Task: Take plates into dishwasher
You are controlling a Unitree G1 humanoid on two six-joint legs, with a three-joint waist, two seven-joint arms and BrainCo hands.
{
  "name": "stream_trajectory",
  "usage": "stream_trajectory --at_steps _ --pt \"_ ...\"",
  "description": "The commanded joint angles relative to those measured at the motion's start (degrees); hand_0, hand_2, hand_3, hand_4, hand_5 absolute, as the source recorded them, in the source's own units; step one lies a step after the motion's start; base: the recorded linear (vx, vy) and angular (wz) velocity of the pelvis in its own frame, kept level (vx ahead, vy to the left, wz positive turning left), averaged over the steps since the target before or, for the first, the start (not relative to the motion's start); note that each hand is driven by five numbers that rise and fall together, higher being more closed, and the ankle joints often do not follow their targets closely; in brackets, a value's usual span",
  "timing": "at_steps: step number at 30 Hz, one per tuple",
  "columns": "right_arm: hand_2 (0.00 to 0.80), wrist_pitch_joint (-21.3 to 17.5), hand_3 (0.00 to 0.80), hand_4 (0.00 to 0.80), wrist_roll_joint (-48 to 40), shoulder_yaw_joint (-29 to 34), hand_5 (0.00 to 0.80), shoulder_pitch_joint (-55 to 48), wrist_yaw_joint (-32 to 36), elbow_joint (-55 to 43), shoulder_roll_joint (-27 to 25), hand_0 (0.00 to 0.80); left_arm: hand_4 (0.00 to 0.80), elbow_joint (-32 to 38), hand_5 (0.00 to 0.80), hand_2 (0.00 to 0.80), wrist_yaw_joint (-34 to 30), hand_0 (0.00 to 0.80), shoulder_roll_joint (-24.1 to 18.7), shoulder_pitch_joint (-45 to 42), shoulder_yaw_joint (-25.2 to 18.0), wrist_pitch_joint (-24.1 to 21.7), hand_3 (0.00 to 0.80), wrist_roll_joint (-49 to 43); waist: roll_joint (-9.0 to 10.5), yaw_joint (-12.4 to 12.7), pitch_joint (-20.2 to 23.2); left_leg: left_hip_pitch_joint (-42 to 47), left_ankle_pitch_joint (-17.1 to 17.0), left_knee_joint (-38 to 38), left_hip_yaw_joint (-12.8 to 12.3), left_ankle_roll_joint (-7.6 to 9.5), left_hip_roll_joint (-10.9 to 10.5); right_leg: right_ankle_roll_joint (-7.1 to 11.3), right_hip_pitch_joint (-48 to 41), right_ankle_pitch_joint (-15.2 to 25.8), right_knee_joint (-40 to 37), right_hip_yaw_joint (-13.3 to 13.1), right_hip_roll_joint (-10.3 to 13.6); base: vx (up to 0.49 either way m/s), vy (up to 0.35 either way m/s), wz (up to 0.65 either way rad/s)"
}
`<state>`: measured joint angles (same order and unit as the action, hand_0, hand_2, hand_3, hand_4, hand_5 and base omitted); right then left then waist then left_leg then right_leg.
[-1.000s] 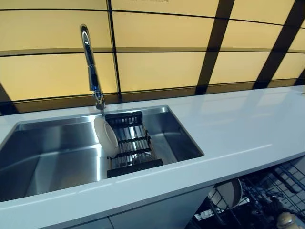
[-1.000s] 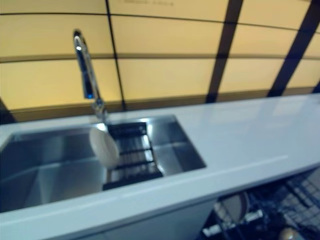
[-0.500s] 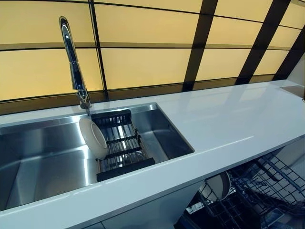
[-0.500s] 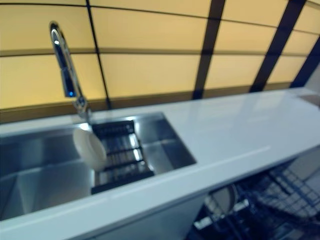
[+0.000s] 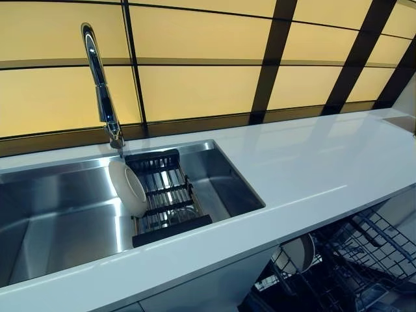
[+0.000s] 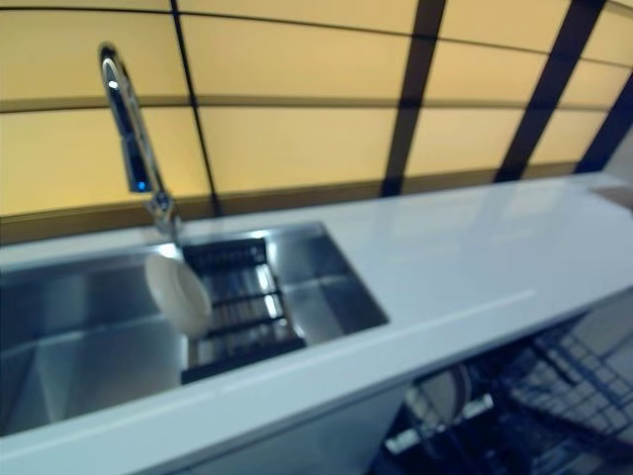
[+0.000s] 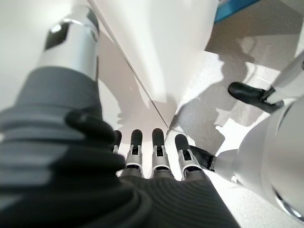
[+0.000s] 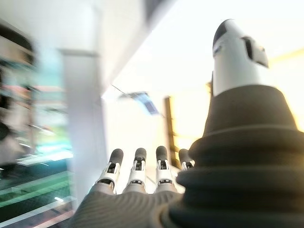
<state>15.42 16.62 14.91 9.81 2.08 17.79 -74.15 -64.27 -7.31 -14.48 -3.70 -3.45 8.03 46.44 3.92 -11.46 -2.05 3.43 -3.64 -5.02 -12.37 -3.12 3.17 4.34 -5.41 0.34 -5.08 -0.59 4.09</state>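
one plate in the sink rack, one in the dishwasher, both hands empty

a white plate (image 5: pixel 127 188) stands on edge at the left end of a black dish rack (image 5: pixel 168 198) that sits inside the stainless steel sink (image 5: pixel 58 221). the plate leans slightly and rests just below the chrome faucet (image 5: pixel 101 84), which rises from the back edge of the sink. the rack's bars to the right of the plate hold no other dish that can be made out.

the white countertop (image 5: pixel 312 169) runs from the sink to the right, backed by a wall of yellow panels (image 5: pixel 195 84) with dark strips between them.

below the counter's front edge, at the lower right, the dishwasher's wire rack (image 5: pixel 364 260) is pulled out. a second white plate (image 5: pixel 298 253) stands upright in its left part, close under the counter edge.

neither hand shows in the head views. in its own wrist view the left hand (image 7: pixel 152 156) hangs with fingers straight and side by side, holding nothing. the right hand (image 8: pixel 142 173) in its wrist view also has its fingers extended in a row, slightly apart, with nothing between them.
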Motion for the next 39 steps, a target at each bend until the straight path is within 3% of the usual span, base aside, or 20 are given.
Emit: stream_trajectory --at_steps 1,6,12,18,26,39 --pt "0.000 -7.4 0.000 0.000 5.6 -6.7 0.000 10.1 -1.9 -3.3 -7.7 0.000 0.000 -3.2 0.000 0.000 -1.6 0.000 -2.2 5.0 0.9 -2.5 0.000 2.7 2.90 5.6 1.2 2.6 5.0 0.0 3.6 0.88 -0.7 4.07 3.1 5.3 0.1 1.1 -0.5 0.006 0.009 0.08" --pt "0.000 -13.4 0.000 0.000 8.8 -19.0 0.000 22.6 -2.2 -5.4 -11.1 0.000 0.000 -3.9 0.000 0.000 -1.4 0.000 -2.1 5.2 1.2 -2.8 0.000 4.1 3.48 7.3 1.6 2.1 4.7 0.0 4.7 0.83 -0.8 4.05 2.7 4.8 0.1 2.7 -0.1 0.013 0.008 0.11" --pt "0.000 -20.5 0.000 0.000 11.6 -38.1 0.000 42.6 -4.5 -6.1 -12.5 0.000 0.000 -4.6 0.000 0.000 -0.6 0.000 -2.4 4.8 1.2 -3.2 0.000 5.4 4.73 9.6 2.0 1.2 3.9 0.0 6.2 0.40 -0.7 4.16 2.3 4.2 0.1 5.5 0.4 0.011 -0.003 0.18" --pt "0.000 -22.1 0.000 0.000 10.2 -50.6 0.000 56.3 -5.2 -7.1 -9.5 0.000 0.000 -5.0 0.000 0.000 0.1 0.000 -2.2 5.3 -0.2 -2.8 0.000 5.8 4.91 11.2 2.0 0.4 3.3 0.0 7.8 0.06 -0.6 4.33 2.0 4.0 0.1 7.5 1.0 -0.001 0.000 0.22" --pt "0.000 -23.6 0.000 0.000 10.1 -57.3 0.000 62.2 -3.9 -7.8 -4.3 0.000 0.000 -4.9 0.000 0.000 -0.5 0.000 -1.9 5.5 -0.8 -3.2 0.000 6.3 4.80 13.7 1.4 -0.1 2.7 0.0 9.5 -0.14 -0.8 4.49 1.3 3.8 0.1 10.1 1.9 -0.005 0.015 0.18" --pt "0.000 -24.9 0.000 0.000 8.7 -59.1 0.000 63.9 -1.6 -12.6 2.2 0.000 0.000 -4.5 0.000 0.000 -0.8 0.000 -1.1 5.4 -0.9 -3.9 0.000 6.5 5.30 16.5 1.0 -0.5 2.4 0.0 11.3 -0.28 -1.1 4.53 0.4 3.3 0.1 12.7 2.8 0.004 0.015 0.12"
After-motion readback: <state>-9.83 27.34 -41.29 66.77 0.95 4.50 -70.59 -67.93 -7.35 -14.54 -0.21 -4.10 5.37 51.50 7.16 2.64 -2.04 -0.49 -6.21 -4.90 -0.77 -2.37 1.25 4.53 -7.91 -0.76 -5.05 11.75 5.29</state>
